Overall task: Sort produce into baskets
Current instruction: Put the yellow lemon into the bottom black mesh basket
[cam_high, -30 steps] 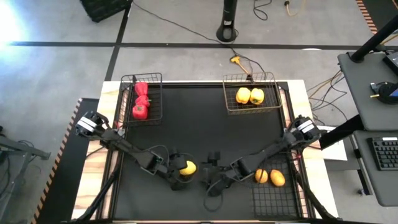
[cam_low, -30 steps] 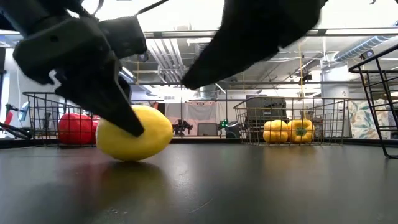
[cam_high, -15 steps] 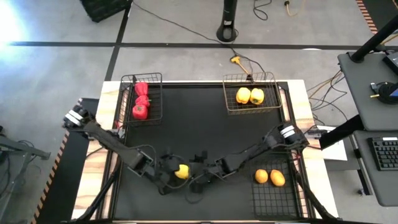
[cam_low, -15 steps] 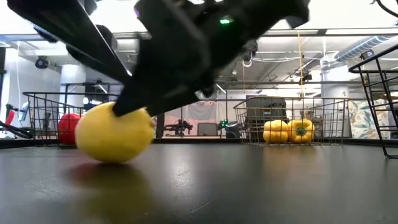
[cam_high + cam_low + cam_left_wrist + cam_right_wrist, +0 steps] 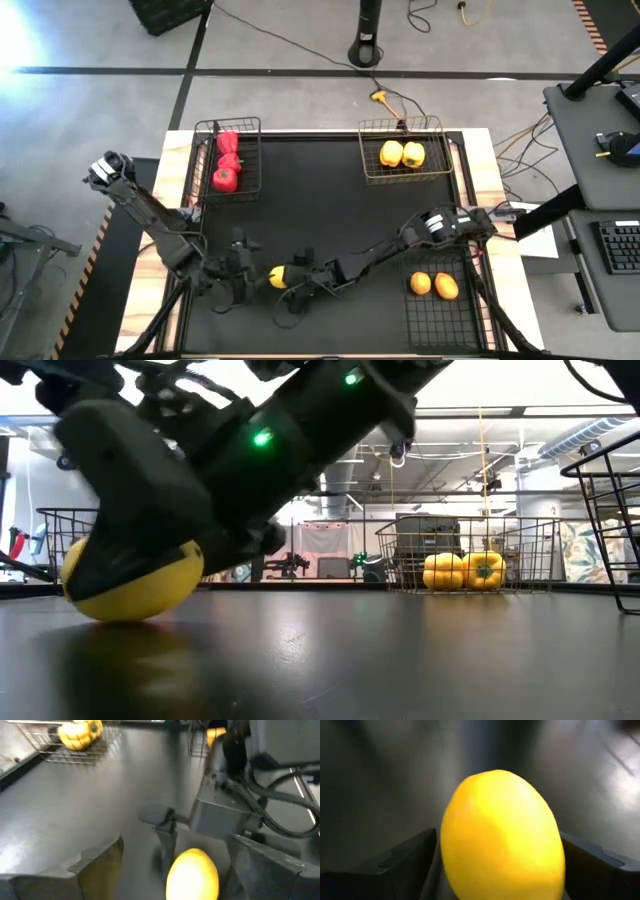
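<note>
Now right gripper point(image 5: 292, 285) spread open around citrus fruit point(image 5: 277, 277) on tabletop point(image 5: 330, 215); left gripper point(image 5: 243, 275) open beside it; right arm blocking low view.

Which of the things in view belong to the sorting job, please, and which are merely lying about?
Job: loose yellow fruit between both grippers; red peppers in a black basket; yellow peppers in the tan basket; two orange fruits in another black basket.

Lying about: black crate, floor cables, keyboard.
</note>
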